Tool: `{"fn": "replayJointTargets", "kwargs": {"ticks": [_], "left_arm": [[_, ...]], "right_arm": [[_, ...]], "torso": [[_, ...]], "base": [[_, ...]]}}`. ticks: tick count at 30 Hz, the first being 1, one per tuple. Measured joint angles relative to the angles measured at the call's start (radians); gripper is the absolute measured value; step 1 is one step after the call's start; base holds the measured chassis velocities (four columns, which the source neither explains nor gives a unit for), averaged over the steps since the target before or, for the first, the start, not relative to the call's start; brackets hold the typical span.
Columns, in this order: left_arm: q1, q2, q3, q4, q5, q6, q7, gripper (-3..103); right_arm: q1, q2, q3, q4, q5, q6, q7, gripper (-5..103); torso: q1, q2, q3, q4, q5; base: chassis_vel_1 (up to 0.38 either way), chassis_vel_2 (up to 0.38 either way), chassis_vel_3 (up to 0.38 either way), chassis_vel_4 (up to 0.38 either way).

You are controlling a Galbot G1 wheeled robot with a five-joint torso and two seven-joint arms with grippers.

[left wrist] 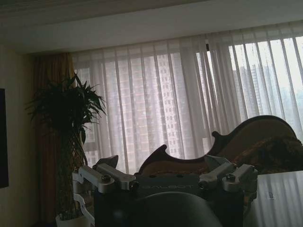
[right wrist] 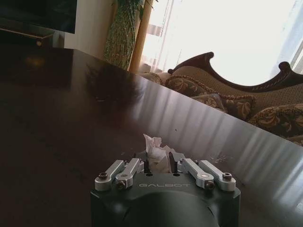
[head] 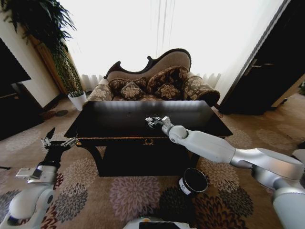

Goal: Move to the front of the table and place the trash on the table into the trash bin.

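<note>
The table with its glossy black top stands in front of me. My right arm reaches over its middle, and the right gripper is low over the top. In the right wrist view that gripper is shut on a white paper wad, a piece of the trash, just above the tabletop. The black trash bin with a white label sits on the carpet by the table's front right. My left gripper is held open with nothing in it off the table's front left corner; its spread fingers show in the left wrist view.
A carved sofa with patterned cushions stands behind the table. A tall plant in a white pot is at the back left, with dark furniture on the left and a dark door on the right. Patterned carpet lies in front.
</note>
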Motion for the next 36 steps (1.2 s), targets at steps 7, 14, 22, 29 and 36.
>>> {"fn": "replayJointTargets", "kwargs": {"ticks": [7,14,22,29,36], "left_arm": [[0.0,0.0,0.0,0.0,0.0,0.0,0.0,100],[0.0,0.0,0.0,0.0,0.0,0.0,0.0,100],[0.0,0.0,0.0,0.0,0.0,0.0,0.0,100],[0.0,0.0,0.0,0.0,0.0,0.0,0.0,100],[0.0,0.0,0.0,0.0,0.0,0.0,0.0,100]], "right_arm": [[-0.009,-0.005,0.005,0.013,0.001,0.0,0.002,6],[-0.014,-0.02,0.013,0.033,0.012,-0.002,0.009,0],[-0.055,-0.055,0.066,0.08,0.032,-0.006,0.027,0],[-0.134,-0.097,0.17,0.139,0.042,-0.009,0.054,0],[-0.239,-0.137,0.301,0.198,0.021,-0.008,0.086,0]], "torso": [[0.0,0.0,0.0,0.0,0.0],[0.0,0.0,0.0,0.0,0.0],[0.0,0.0,0.0,0.0,0.0001],[0.0,0.0,0.0,-0.0001,0.0001],[0.0,0.0,0.0,0.0001,0.0002]], "base": [[0.0,0.0,0.0,0.0],[0.0,0.0,0.0,0.0],[0.0,0.0,0.0,0.0],[0.0,0.0,0.0,0.0],[0.0,0.0,0.0,0.0]]}}
